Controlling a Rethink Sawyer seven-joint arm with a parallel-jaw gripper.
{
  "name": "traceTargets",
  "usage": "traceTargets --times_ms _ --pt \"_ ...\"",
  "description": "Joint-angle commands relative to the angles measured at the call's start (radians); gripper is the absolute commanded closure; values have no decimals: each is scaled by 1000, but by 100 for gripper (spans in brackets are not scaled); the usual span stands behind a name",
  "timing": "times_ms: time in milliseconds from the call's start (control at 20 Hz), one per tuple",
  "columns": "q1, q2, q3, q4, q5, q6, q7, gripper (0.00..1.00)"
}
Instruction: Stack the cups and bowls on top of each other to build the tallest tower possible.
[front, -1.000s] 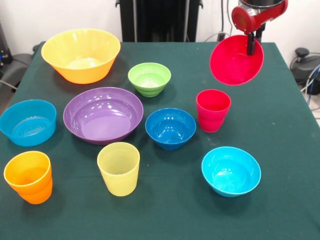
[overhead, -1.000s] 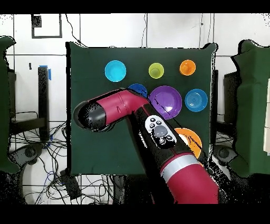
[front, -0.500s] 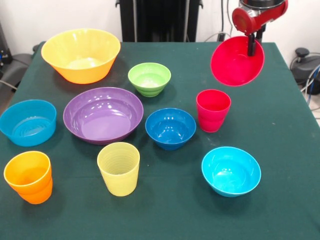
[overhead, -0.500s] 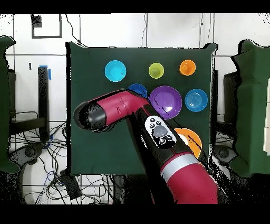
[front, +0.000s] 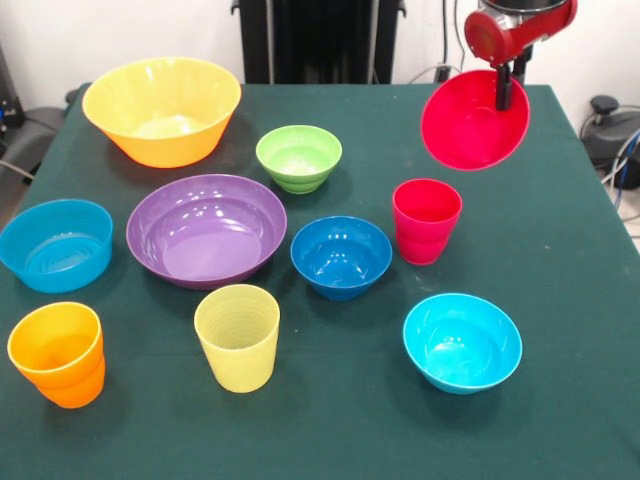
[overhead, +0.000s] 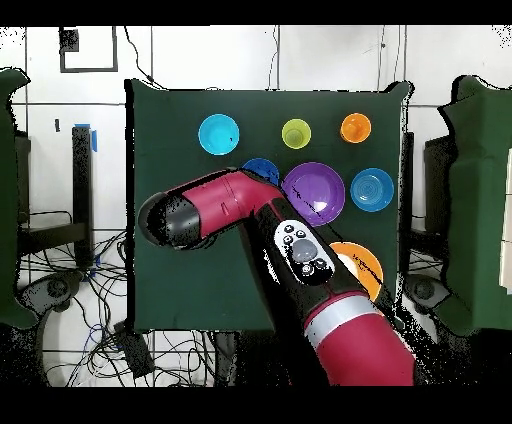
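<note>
**Red bowl held up over the far right part of the surface**

The red bowl (front: 473, 120) hangs in the air, tilted so that its open side faces the front camera. The hand (front: 503, 88) is clamped on the bowl's upper rim; one dark finger (front: 502, 90) shows inside the bowl against the red wall. The bowl is above and a little behind the red cup (front: 426, 220), and it does not touch it. The red cup stands upright on the green surface (front: 560, 260), alone, with nothing nested in it.

Just beside the red cup, on its left in the front view, sits the dark blue bowl (front: 341, 256). Nearer to the camera is the cyan bowl (front: 462, 342). Between the red cup and the right edge of the surface there is a wide free strip of green cloth.

The lime green bowl (front: 299, 157) stands behind the dark blue one. The purple bowl (front: 206, 229) is in the middle of the left half, with the large yellow-orange bowl (front: 161, 109) near the far left corner and the light blue bowl (front: 55, 244) close to the left edge. The pale yellow cup (front: 238, 336) and the orange cup (front: 58, 353) stand upright near the front edge, well apart from each other.

In the overhead view the red arm (overhead: 300, 250) covers the middle of the surface and hides the red bowl and the red cup.
</note>
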Motion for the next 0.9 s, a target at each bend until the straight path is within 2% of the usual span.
traceTargets --times_ms 50,900 --pt "44 -50 -41 56 -13 24 74 100" --pt "40 -49 -42 60 -9 8 60 100"
